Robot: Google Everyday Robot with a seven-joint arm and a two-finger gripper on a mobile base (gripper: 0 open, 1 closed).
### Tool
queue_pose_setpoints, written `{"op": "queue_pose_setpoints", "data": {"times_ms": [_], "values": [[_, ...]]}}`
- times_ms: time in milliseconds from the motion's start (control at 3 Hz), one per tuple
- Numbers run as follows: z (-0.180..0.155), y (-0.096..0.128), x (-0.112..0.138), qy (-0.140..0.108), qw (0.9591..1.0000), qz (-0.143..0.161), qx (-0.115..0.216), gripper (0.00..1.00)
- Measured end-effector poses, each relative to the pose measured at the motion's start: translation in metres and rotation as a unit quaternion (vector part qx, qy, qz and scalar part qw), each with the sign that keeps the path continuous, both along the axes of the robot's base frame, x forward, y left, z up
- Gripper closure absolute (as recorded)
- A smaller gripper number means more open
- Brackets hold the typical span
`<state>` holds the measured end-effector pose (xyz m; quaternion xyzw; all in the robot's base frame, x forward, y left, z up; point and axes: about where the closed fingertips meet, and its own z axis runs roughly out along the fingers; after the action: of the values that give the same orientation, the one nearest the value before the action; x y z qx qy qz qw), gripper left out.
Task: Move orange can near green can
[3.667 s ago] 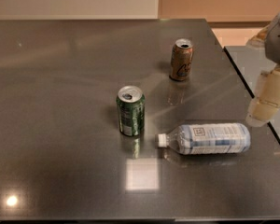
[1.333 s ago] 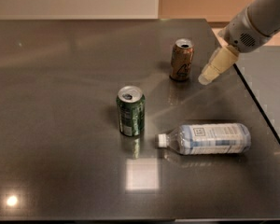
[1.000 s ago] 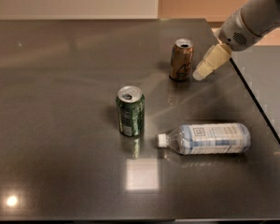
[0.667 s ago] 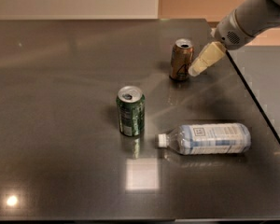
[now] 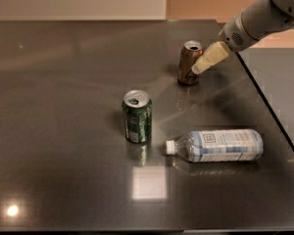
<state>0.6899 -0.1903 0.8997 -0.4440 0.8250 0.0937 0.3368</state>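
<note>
Now the orange can (image 5: 188, 62) stands on the tabletop (image 5: 63, 106), behind and right of the green can (image 5: 137, 116), well apart. The tool (image 5: 198, 68) is beside the orange can; I cannot tell its grip.

The green can (image 5: 137, 116) stands on the dark table (image 5: 59, 146). Right of it lies a bottle (image 5: 218, 145); beyond, the orange can (image 5: 187, 65), gripper (image 5: 195, 70) alongside
</note>
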Motion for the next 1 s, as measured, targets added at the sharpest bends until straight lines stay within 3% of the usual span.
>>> {"op": "queue_pose_setpoints", "data": {"times_ms": [1000], "values": [[-0.004,0.022,0.004,-0.002,0.9991,0.014,0.04,0.0]]}}
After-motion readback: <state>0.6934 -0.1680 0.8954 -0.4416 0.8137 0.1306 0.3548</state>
